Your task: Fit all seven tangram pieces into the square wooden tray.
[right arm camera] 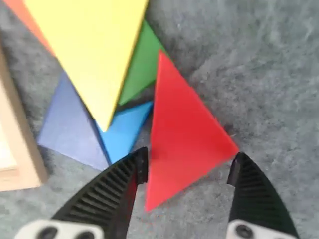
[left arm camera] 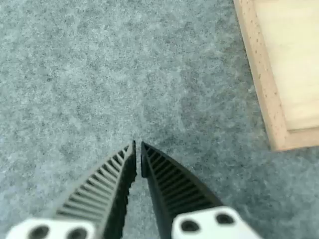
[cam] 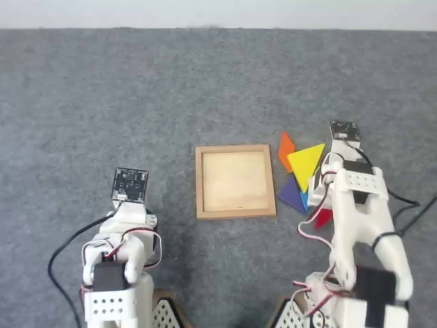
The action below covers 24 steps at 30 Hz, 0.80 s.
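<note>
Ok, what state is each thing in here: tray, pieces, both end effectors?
wooden tray: empty.
yellow triangle: outside the tray, overlapping the green piece.
red triangle: on the mat, outside the tray.
left end effector: shut, over the mat.
right end effector: open, astride the red triangle.

The square wooden tray (cam: pixel 235 147) lies flat at frame centre. Flat pieces cluster just right of it: an orange piece (cam: pixel 285 150) uppermost, then a yellow triangle (cam: pixel 306 164) overlapping the green piece (right arm camera: pixel 142 64), dark blue piece (cam: pixel 292 194) and light blue piece (right arm camera: pixel 124 132). The red triangle (cam: pixel 324 217) is lowest.
</note>
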### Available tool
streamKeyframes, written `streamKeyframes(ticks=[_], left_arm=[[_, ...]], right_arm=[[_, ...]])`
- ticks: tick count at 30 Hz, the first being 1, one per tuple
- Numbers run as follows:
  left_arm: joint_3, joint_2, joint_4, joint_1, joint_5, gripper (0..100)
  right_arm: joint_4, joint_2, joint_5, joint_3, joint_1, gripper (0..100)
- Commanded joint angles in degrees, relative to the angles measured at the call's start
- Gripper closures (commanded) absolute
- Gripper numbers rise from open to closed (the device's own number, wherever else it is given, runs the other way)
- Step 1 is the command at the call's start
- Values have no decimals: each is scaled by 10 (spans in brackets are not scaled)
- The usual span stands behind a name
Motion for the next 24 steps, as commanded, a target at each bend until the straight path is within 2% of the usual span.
streamKeyframes(ticks=[1,7,12,24], left_arm=[[-6,-10,2,4,-1,979],[-6,-10,2,4,-1,979],[-6,-10,2,4,-1,979],[-6,-10,2,4,-1,979]], right_arm=[[16,-51,-5,-26,-6,745],[15,-46,-8,-24,-35,739],[-8,-15,-4,-25,-24,667],[-53,41,5,-22,0,667]])
